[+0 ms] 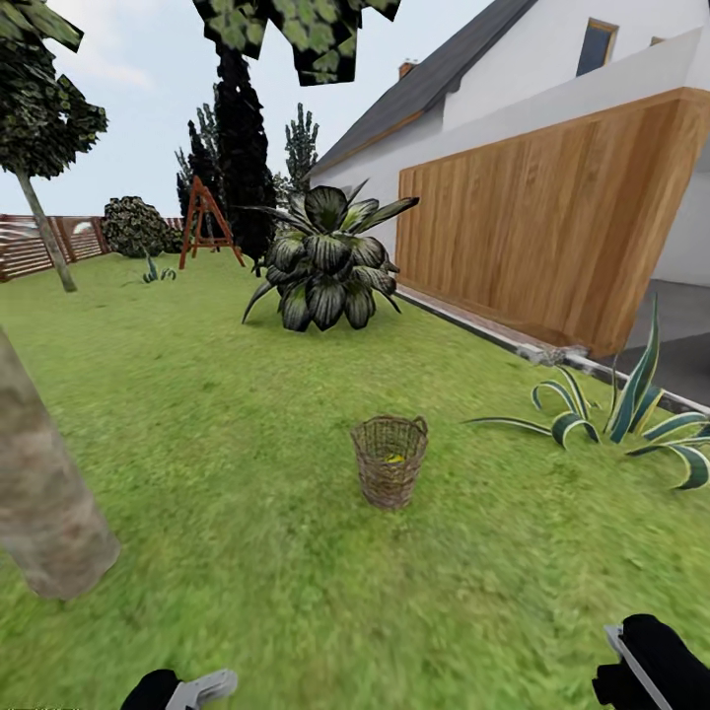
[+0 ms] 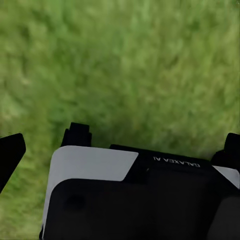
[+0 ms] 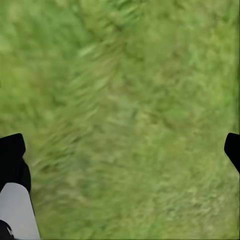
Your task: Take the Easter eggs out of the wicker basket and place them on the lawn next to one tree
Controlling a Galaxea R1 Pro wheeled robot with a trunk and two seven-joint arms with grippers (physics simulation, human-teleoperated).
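The wicker basket (image 1: 390, 475) stands upright on the lawn (image 1: 227, 414), in the middle of the head view, a few steps ahead of me. A bit of yellow, an Easter egg (image 1: 394, 458), shows inside it below the rim; how many eggs lie there I cannot tell. A tree with a thick pale mottled trunk (image 1: 44, 503) rises close at my left. My left gripper (image 2: 125, 142) and right gripper (image 3: 125, 145) hang low over bare grass, fingers wide apart, holding nothing. Both arm ends peek in at the head view's lower edge, left (image 1: 187, 688) and right (image 1: 646, 661).
A big dark-leaved plant (image 1: 330, 261) grows beyond the basket. A striped agave (image 1: 631, 414) sits at the right by a wooden wall (image 1: 552, 217) and the white house. A thin-trunked tree (image 1: 44, 227), a red frame (image 1: 207, 222) and a slat fence (image 1: 39, 242) stand far back.
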